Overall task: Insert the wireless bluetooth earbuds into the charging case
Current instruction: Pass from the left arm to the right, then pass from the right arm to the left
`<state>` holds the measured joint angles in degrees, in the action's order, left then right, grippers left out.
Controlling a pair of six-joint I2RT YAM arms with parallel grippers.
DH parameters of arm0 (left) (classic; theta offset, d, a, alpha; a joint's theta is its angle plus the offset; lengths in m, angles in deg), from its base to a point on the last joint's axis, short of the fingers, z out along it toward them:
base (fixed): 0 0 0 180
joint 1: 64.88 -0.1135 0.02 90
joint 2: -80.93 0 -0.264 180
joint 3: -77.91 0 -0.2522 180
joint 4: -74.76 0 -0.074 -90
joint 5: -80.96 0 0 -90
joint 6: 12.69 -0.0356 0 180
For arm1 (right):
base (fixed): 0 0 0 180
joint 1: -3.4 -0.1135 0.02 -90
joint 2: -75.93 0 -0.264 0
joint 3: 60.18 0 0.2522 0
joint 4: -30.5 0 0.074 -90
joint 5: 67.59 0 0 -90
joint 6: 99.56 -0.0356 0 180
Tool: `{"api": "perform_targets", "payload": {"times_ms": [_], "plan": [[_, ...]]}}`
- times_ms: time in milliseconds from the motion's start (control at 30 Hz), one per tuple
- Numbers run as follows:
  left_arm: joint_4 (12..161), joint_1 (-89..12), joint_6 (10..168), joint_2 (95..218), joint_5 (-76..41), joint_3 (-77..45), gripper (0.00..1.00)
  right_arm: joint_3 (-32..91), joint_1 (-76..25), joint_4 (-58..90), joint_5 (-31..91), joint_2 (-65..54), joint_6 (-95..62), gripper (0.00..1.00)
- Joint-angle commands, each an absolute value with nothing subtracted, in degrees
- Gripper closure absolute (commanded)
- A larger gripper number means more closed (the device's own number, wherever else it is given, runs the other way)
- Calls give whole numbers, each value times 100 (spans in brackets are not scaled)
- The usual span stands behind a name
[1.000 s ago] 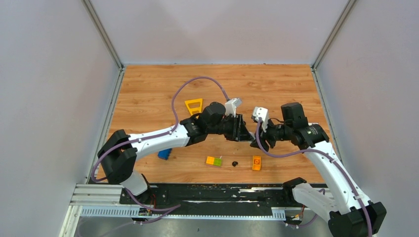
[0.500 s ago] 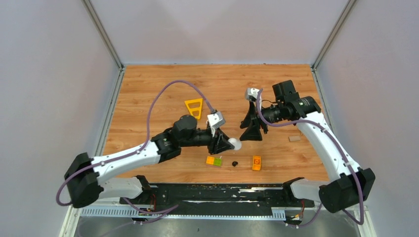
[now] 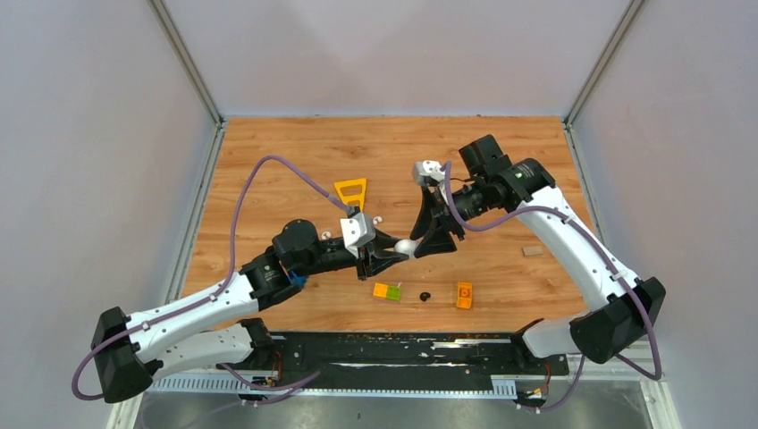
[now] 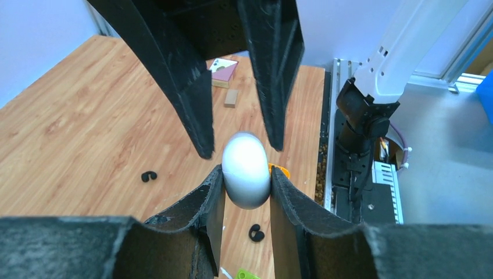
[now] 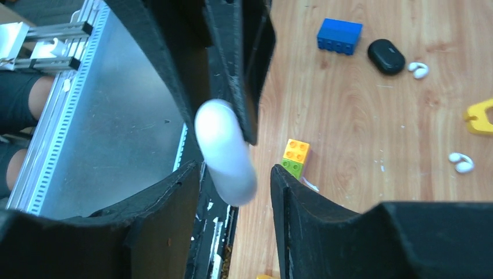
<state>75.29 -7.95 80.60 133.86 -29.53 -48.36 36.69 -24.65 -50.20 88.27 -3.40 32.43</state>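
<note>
My left gripper (image 3: 394, 255) (image 4: 246, 172) is shut on the charging case (image 3: 407, 247) (image 4: 246, 170), a smooth white oval held above the table with its lid closed. My right gripper (image 3: 420, 245) (image 5: 235, 174) faces it, open. Its fingers (image 4: 197, 99) straddle the free end of the case (image 5: 225, 152), with a gap on one side. Two black earbuds (image 4: 149, 176) (image 4: 256, 233) lie on the wood below; one black earbud (image 3: 425, 296) shows from above. Two small white earbuds (image 5: 418, 70) (image 5: 461, 163) lie farther off.
An orange-and-green brick (image 3: 387, 291) (image 5: 296, 157) and an orange brick (image 3: 464, 294) lie near the front edge. Also on the table are a yellow triangle (image 3: 351, 191), a blue brick (image 5: 339, 36), a black oval object (image 5: 386, 56) and a tan block (image 3: 533, 251).
My left gripper has drawn back to the left with the case in it. My right gripper has swung left after it and now stands around the case's free end.
</note>
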Motion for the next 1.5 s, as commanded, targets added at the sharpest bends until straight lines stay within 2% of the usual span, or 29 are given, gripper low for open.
{"api": "perform_targets", "payload": {"times_ms": [0, 233, 367, 467, 500, 567, 600, 700, 833, 933, 1167, 1367, 1467], "plan": [[6755, -784, 8242, 13447, -3022, -4998, 100, 3574, -2735, -5015, 8866, -188, 3493, 53], [6372, -784, 8504, 13638, -3182, -5040, 100, 2925, -2818, -4700, 8435, 312, 3434, 56], [6478, -784, 8424, 13710, -3229, -4951, 100, 2775, -2823, -4605, 8456, 338, 3404, 63], [6620, -784, 8379, 13764, -3201, -4876, 99, 2759, -2823, -4587, 8472, 312, 3403, 74], [6718, -784, 8350, 13796, -3114, -4842, 87, 2766, -2816, -4578, 8453, 312, 3396, 79], [7140, -786, 8197, 13856, -2835, -4749, 54, 2791, -2825, -4503, 8241, 316, 3286, 85], [7459, -788, 8076, 13917, -2683, -4670, 45, 2815, -2847, -4455, 7936, 327, 3247, 87], [8549, -788, 7531, 14130, -2548, -4405, 35, 2864, -3041, -4457, 6949, 427, 3414, 90], [8773, -784, 7139, 14390, -2883, -4368, 34, 2880, -3398, -4654, 6026, 421, 3828, 91], [8036, -784, 7247, 14396, -3063, -4720, 36, 2979, -3584, -4757, 5711, 307, 3936, 91], [7304, -784, 7332, 14481, -3128, -5006, 53, 3307, -3736, -4886, 5567, 97, 3860, 91], [6637, -784, 7503, 14225, -3232, -5394, 50, 3352, -3764, -5028, 5530, -49, 3844, 91], [6375, -785, 7586, 14066, -3105, -5590, 54, 3277, -3765, -5049, 5619, -71, 3853, 91]]}}
